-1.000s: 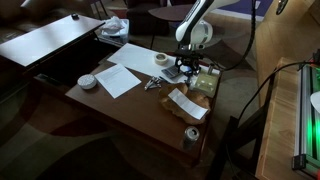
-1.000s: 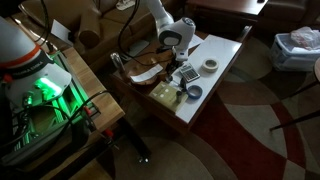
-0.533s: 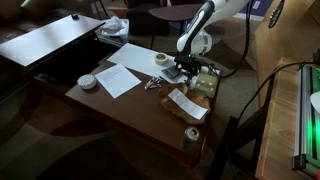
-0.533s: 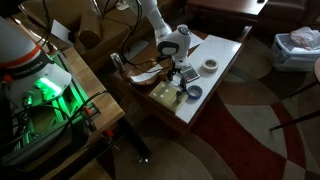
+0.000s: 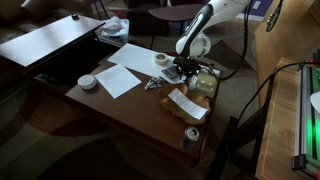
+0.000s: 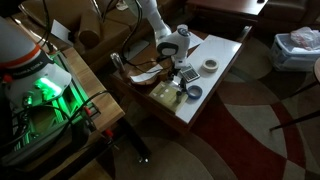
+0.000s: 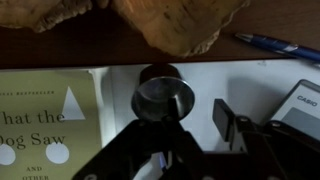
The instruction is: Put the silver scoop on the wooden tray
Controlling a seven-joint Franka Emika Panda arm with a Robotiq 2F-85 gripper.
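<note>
- Reaching down, the arm [image 5: 205, 20] held its gripper [image 5: 183, 68] over the worktop [image 5: 112, 105].
- Silver scoop [image 7: 163, 92] lay beneath, book [image 7: 50, 120] at its 9 o'clock.
- Its handle was hidden; the jaws were half open, but whether they were closing couldn't be told.

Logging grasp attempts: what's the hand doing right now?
Hand: at the silver scoop, half open, but whether it is closing cannot be told.
</note>
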